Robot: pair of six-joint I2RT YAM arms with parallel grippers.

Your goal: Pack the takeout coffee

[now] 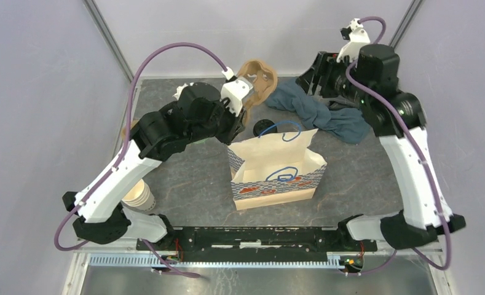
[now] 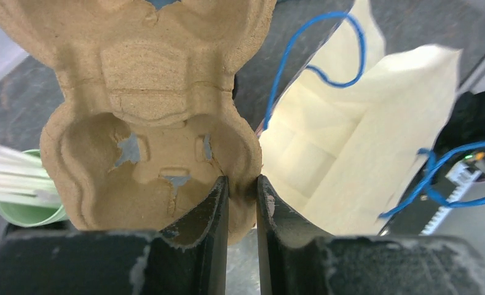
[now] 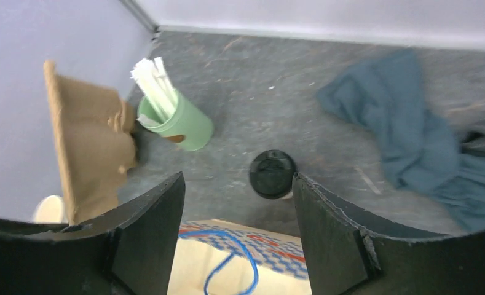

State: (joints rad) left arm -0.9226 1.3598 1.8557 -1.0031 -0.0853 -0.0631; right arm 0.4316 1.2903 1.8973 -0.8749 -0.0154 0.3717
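- Two pincers share one table; entries run left to right, as seen from behind the arms.
- Stack of paper cups [image 1: 140, 195]: stands near the left arm's base, well behind the left pincer [image 2: 241, 184]; no part of this job.
- Left pincer: closed on the rim of a pulp cup carrier [image 2: 160, 123], which it holds off the table. The green mug [image 2: 24, 209] of white sticks lies below the carrier, to this pincer's left.
- Takeout coffee [image 3: 272, 174]: upright on the table with its black lid on, just beyond the open paper bag [image 1: 276, 172]. It is ahead of and below the right pincer [image 3: 236, 178].
- Blue cloth [image 1: 326, 114]: crumpled, below and to the right of the right pincer.
- Right pincer: jaws wide apart, gripping nothing, raised off the table.
- Step in hand (judged): passing the cup carrier from the left pincer to the right. Bring the right pincer to the raised carrier so its jaws straddle the carrier's free edge. Close gently, so the pulp does not buckle, then open the left pincer. Hold the carrier level and keep clear of the bag's blue handles.
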